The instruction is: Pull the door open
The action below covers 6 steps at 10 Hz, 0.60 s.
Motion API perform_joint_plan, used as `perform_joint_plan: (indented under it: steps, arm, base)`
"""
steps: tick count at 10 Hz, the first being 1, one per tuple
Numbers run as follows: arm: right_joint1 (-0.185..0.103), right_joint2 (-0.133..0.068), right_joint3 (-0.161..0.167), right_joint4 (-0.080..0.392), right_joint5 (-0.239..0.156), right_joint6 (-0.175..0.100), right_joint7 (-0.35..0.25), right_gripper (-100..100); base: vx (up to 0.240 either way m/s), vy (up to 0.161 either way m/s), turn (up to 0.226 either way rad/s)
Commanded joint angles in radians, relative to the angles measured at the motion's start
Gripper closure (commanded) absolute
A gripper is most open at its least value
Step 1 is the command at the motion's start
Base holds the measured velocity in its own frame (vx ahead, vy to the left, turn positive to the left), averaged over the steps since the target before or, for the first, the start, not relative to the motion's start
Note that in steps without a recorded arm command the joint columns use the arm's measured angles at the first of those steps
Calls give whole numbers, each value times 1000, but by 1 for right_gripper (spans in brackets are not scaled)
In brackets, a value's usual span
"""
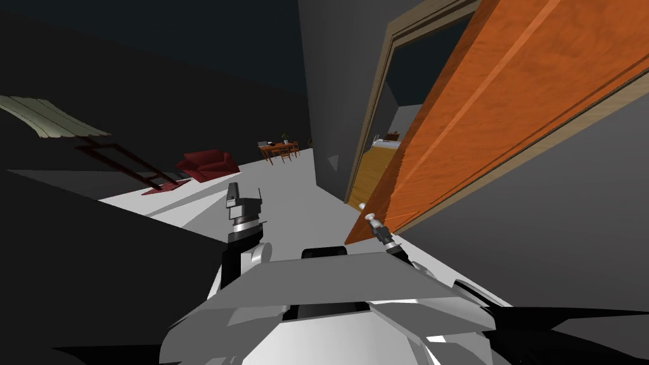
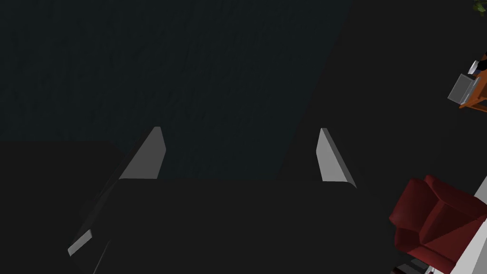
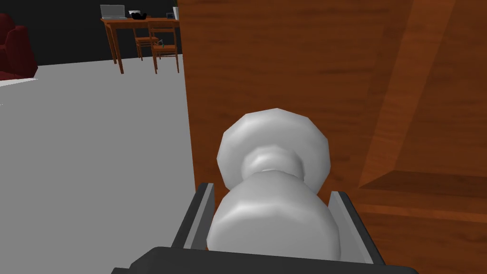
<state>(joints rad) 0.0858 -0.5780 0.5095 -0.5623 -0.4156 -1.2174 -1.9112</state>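
Orange-brown wood grain marked the door, which stood angled out of its pale frame. The gap between them showed a wood floor in the room beyond, so I judged the door partly open and the pull under way, not finished. The pale grey knob sat near the door's free edge. My right tool was clamped on it, one blade on each side of the rounded bulb, pressing it, with the dark body directly behind. The grip was on the bulb nearest me, not the neck or the plate against the leaf, presumably because the bulb gives the blades the broadest sides to press and lets the pull run straight back. The wrist looked roughly square to the door face, which should help the blades hold as the leaf swings. My left tool was raised left of my chest, blades apart, holding nothing, well apart from the door; I judged this leaves the swing room. A red armchair and a far worktop with chairs stood across the grey floor, well away from the door. Risk noted: the knob is smooth and round, so the blades could slip if the pull drifts off the arc.
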Motion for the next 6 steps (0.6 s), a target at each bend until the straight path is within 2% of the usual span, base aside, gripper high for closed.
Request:
perform_joint_plan:
  steps: [1, 6]
  arm:
    - [2, 0, 5, 7, 3, -12, -4, 100]
    - [-2, -5, 16, 40, 8, -48, -21, 100]
  base:
    - [-184, -96, 188]
    - [-222, -91, 171]
